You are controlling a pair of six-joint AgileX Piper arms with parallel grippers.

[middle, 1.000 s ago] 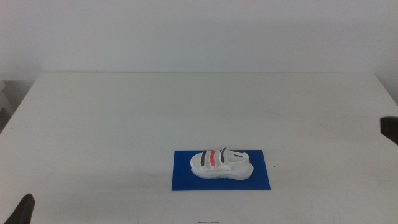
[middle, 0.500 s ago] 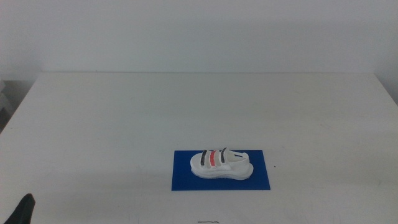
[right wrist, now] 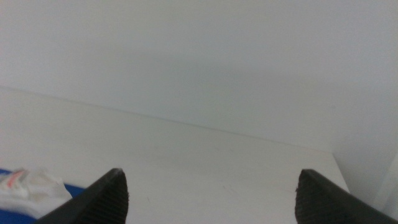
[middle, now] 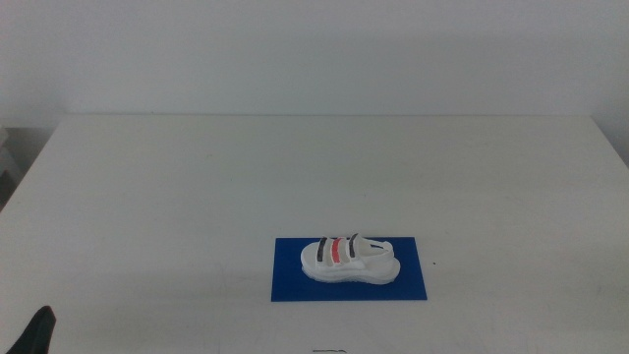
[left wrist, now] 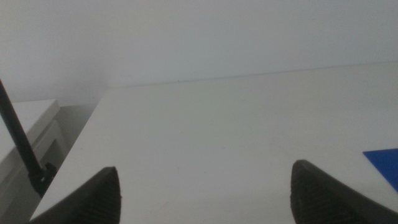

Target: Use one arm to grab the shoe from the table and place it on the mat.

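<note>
Middle view: the shoe [middle: 349, 260] is lying on its sole on the mat [middle: 285, 285], inside the blue border on every side, near the front edge of the table [middle: 197, 177]. No arm is reaching over the table; only a dark tip of the left end effector [middle: 37, 332] is showing at the bottom corner. Judged from this, the placing is done and nothing is left but parking the arms.

Left wrist view: the left end effector [left wrist: 205, 193] is hanging over bare table, its jaws spread wide and gripping nothing; a corner of the mat [left wrist: 384, 163] is showing well apart from them.

Right wrist view: the right end effector [right wrist: 208, 196] is likewise standing with jaws wide apart and empty; the shoe [right wrist: 25, 186] is sitting on the mat [right wrist: 74, 190], off to one side of the jaws.
</note>
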